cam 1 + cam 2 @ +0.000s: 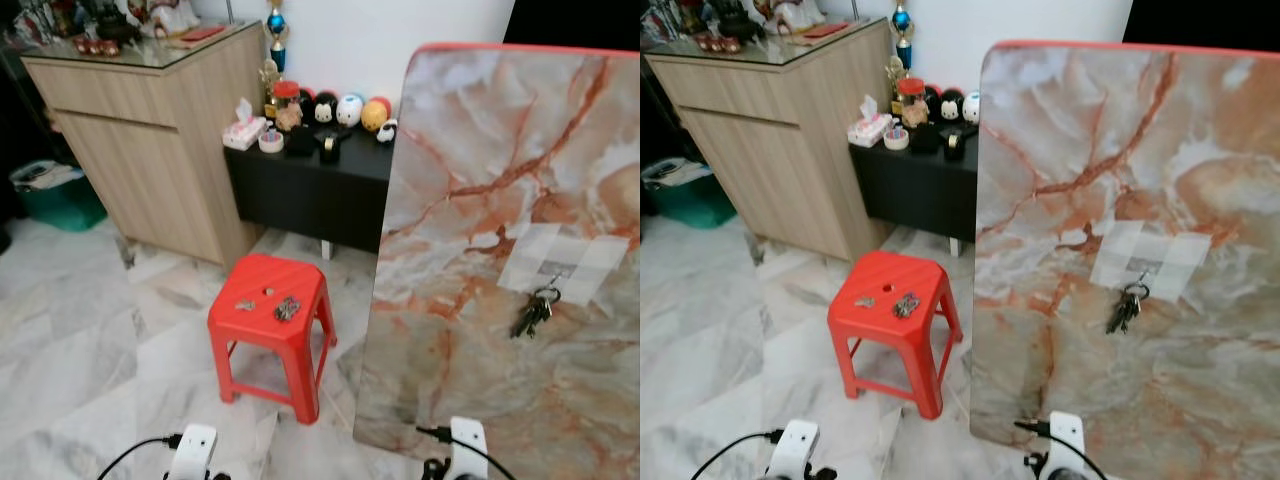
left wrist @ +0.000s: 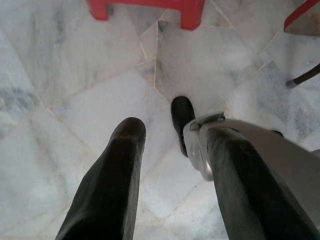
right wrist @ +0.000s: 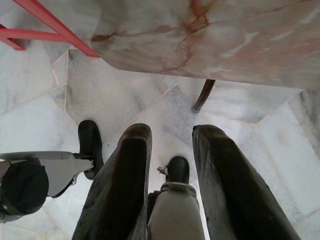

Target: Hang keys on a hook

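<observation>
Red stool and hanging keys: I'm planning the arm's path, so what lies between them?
In the left eye view, between the red stool and the keys lies a strip of bare floor, then the marbled board's face with its taped patch.

words: none can be read in any picture
numbers: none can be read
brands: none can be read
signs: none can be read
tissue box (image 1: 243,131): it has a print on it, but it is too small and blurry to read
red thing on the cupboard (image 1: 202,34): any writing on it is too small to tell
round toys (image 1: 349,109): they show faces, not letters
taped patch on the board (image 1: 563,262): plain, with nothing written on it
</observation>
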Robot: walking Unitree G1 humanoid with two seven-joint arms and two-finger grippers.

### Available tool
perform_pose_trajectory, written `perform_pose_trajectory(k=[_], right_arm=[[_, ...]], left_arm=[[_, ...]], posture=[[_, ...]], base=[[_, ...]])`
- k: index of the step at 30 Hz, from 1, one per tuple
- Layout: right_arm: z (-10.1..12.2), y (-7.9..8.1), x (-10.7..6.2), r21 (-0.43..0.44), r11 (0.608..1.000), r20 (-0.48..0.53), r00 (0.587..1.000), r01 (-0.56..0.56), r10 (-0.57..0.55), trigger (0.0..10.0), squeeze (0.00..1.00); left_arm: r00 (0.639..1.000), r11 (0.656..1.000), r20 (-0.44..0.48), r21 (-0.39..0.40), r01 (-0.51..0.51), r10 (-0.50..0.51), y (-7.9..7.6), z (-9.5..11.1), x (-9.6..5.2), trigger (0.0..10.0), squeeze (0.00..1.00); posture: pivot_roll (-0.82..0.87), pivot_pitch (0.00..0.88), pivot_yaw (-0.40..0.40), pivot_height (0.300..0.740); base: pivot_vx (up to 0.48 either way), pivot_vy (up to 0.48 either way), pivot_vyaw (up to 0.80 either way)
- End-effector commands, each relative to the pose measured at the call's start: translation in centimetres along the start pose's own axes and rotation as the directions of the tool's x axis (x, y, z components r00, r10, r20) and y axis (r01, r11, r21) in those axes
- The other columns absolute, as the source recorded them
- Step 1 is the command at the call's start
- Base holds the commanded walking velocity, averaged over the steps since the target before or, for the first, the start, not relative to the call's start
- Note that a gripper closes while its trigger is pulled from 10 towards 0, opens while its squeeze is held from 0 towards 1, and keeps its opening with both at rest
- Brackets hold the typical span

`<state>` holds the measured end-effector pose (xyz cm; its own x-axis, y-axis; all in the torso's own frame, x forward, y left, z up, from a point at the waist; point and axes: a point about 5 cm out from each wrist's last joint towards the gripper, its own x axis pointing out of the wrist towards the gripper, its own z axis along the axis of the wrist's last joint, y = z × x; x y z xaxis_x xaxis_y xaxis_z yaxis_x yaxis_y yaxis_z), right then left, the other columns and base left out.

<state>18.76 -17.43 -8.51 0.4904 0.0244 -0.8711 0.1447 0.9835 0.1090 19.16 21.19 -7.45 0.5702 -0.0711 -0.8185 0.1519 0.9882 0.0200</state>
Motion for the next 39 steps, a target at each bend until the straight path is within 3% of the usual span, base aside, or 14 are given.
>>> perform_pose_trajectory(k=[1,20,39], right_arm=[[0.34,-0.16,-0.01,0.010,1.000,0.011,1.000,0.007,-0.007,10.0,0.00],[0.40,-0.16,0.00,0.018,1.000,0.018,1.000,0.014,-0.014,10.0,0.00],[0.45,-0.13,0.00,0.018,1.000,0.021,1.000,0.017,-0.018,10.0,0.00]], left_arm=[[1.000,1.000,-0.018,0.010,-0.004,0.005,0.18,-0.24,-0.06,10.0,0.00],[1.000,1.000,-0.022,0.014,-0.002,0.002,0.18,-0.21,-0.05,10.0,0.00],[1.000,1.000,-0.023,0.018,-0.004,0.004,0.26,-0.17,-0.05,10.0,0.00]], posture=[[0.04,0.000,0.005,0.740],[0.04,0.000,0.005,0.740],[0.04,0.000,0.008,0.740]], base=[[0.000,0.000,0.00],[0.000,0.219,0.00],[0.000,0.464,0.00]])
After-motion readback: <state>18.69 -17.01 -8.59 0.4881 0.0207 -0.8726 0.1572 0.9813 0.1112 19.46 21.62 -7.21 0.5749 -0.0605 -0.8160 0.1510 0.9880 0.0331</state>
